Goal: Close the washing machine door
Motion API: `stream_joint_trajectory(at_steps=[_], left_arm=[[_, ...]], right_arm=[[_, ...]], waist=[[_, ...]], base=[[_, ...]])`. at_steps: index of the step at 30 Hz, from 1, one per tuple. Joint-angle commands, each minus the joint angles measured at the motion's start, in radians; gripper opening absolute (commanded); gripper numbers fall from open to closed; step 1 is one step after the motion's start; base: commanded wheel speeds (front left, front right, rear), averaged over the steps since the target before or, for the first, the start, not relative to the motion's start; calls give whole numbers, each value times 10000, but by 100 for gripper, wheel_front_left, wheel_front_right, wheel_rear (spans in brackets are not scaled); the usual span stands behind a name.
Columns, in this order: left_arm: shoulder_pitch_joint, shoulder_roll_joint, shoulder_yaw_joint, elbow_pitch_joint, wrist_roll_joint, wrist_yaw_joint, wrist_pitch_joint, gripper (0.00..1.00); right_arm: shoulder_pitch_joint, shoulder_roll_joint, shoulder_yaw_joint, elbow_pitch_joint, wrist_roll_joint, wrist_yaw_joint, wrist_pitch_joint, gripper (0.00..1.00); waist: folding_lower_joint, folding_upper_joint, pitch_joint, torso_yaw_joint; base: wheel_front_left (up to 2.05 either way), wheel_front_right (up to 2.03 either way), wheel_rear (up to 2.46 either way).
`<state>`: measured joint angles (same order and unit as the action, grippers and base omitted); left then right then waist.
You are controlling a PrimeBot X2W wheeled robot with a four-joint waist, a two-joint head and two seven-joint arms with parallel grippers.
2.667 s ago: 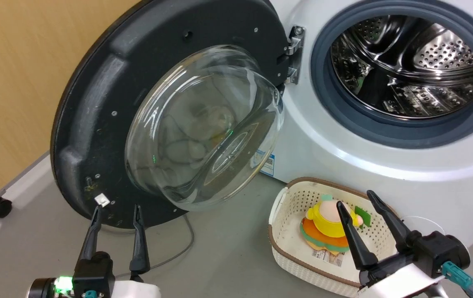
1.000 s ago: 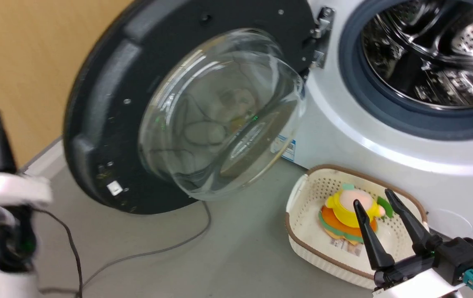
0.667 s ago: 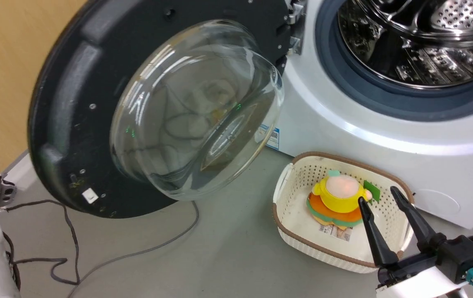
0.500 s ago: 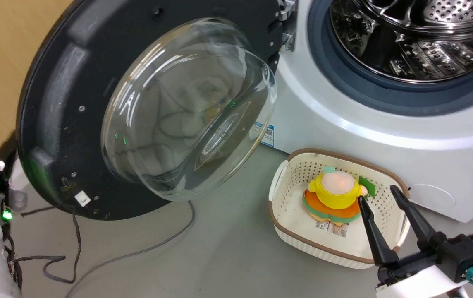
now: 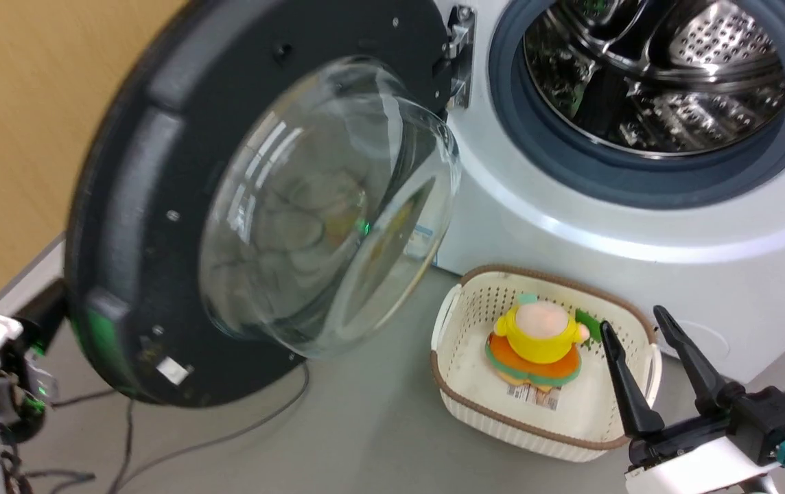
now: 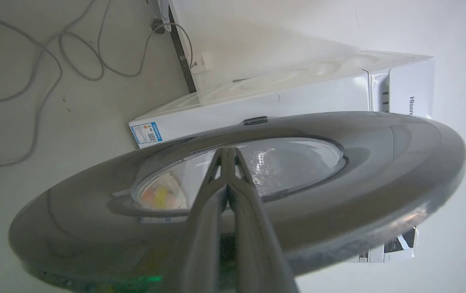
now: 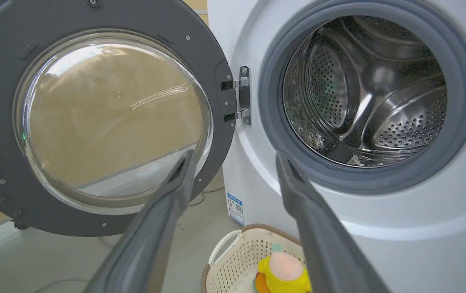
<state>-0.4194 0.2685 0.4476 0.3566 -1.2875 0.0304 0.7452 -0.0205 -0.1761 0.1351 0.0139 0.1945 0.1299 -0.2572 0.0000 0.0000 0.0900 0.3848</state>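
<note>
Cut off by head view's top edge: upper rim of washing machine door [image 5: 125, 226]; top of washing machine [image 5: 571, 233], also clipped at right edge.
Left gripper [image 6: 227, 150]: fingers pressed together over door's outer face, contact not determinable; in head view, fingers hidden behind door's lower left rim.
Covered in part by right gripper [image 5: 631, 319]: right rim of basket [image 5: 495, 415].
Clipped by right wrist view's bottom edge: basket, toy [image 7: 284, 270].
Hidden under door: stretch of cable [image 5: 228, 436].
Too small to read: blue sticker [image 6: 146, 133], label [image 5: 533, 394] beneath toy.
</note>
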Motion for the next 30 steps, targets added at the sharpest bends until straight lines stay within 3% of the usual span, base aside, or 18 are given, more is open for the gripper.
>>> stream_joint_trajectory(at_steps=[1, 16, 24, 30], left_arm=[[386, -244, -235, -330, -54, -49, 306, 0], [2093, -1752, -1840, -3066, -757, 746, 2224, 0], [3005, -2147, -2868, -4026, -1471, 817, 1987, 0], [3466, -2178, -4221, -4458, -2435, 719, 980, 0]], right_arm=[[110, 107, -111, 40, 17, 8, -45, 100], [500, 440, -680, 86, -53, 8, -45, 100], [555, 391, -638, 98, -96, 8, -46, 100], [502, 277, -579, 76, -94, 8, -46, 100]], waist=[[0, 0, -226, -69], [0, 0, -800, -860], [0, 0, -773, -1960], [0, 0, -575, -3036]], base=[[0, 0, 0], [0, 0, 0], [0, 0, 0], [0, 0, 0]])
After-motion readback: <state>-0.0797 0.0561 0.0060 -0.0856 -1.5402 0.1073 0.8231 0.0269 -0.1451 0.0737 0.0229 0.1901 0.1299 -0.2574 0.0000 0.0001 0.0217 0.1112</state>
